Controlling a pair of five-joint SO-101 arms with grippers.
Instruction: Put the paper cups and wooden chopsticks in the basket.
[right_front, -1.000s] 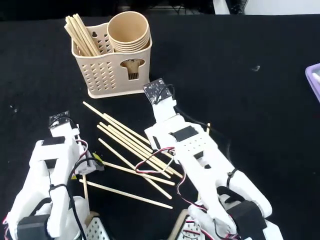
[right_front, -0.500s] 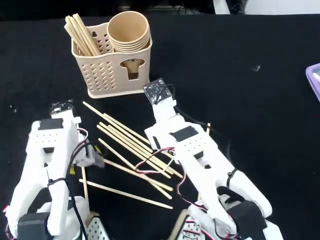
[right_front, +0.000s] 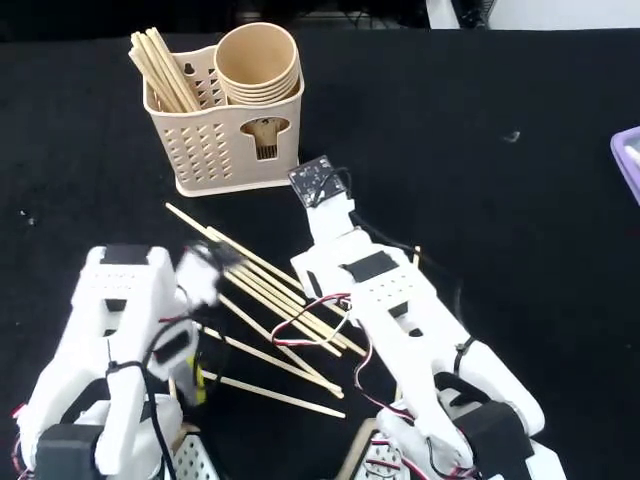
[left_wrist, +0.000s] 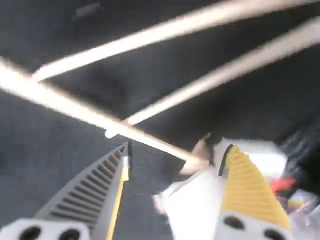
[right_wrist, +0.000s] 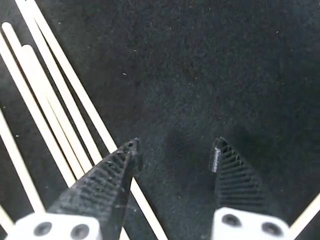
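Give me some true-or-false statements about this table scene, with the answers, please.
1. The paper cups are stacked inside the basket. True.
2. Every chopstick is in the basket. False: several loose chopsticks lie on the table.
3. The right gripper is open. True.
4. The basket lies tipped over. False: it stands upright.
5. The left gripper is shut on a cup. False: it is open over loose chopsticks.

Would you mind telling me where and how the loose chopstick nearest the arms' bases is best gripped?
Probably its middle: the chopstick lies flat on the table, clear of the pile there, so come straight down from above, closing across its width.
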